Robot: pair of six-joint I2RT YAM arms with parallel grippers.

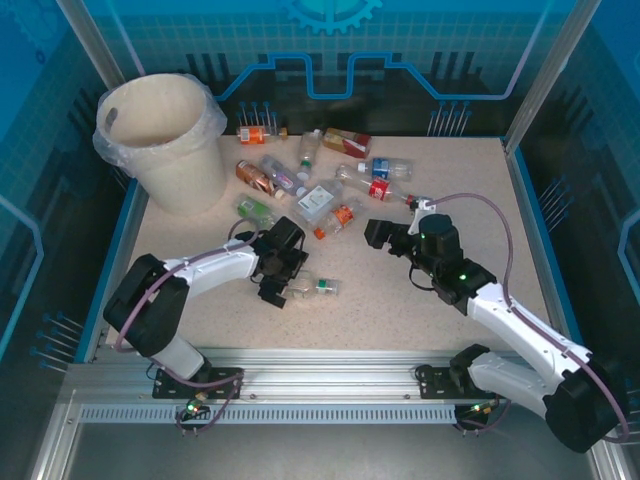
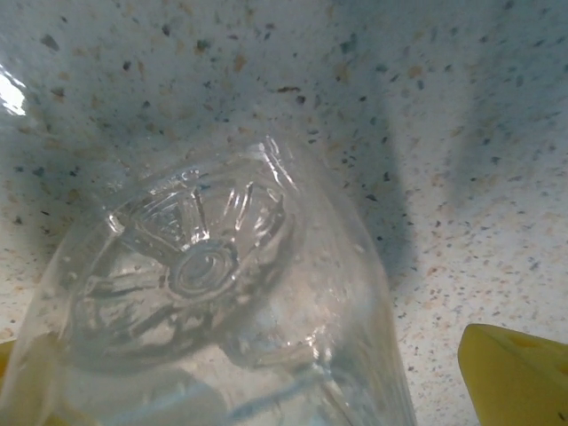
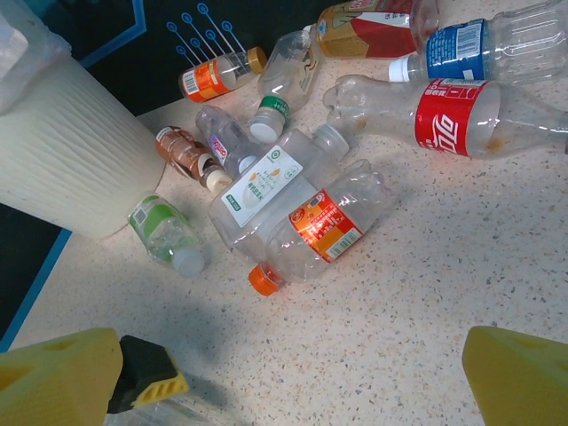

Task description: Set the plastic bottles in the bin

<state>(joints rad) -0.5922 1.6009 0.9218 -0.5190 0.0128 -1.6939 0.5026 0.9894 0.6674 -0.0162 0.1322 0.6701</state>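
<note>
A clear plastic bottle [image 2: 222, 293] lies on the table between the yellow fingers [image 2: 515, 373] of my left gripper [image 2: 266, 390]. Its ribbed base faces the camera. The jaws stand wide on either side of it, with a gap at the right finger. From above, this bottle [image 1: 318, 287] lies just right of the left gripper [image 1: 285, 282]. Several more plastic bottles [image 1: 320, 185] lie scattered behind it. My right gripper [image 1: 385, 235] hovers open and empty near them, facing an orange-capped bottle [image 3: 319, 226]. The cream-white bin [image 1: 165, 135] stands at the back left.
The right wrist view has a red-label bottle [image 3: 453, 115], a blue-label one [image 3: 470, 44], a green-label one [image 3: 164, 231] and the bin's wall [image 3: 71, 151]. The table's raised blue edge [image 1: 115, 260] runs along the left side.
</note>
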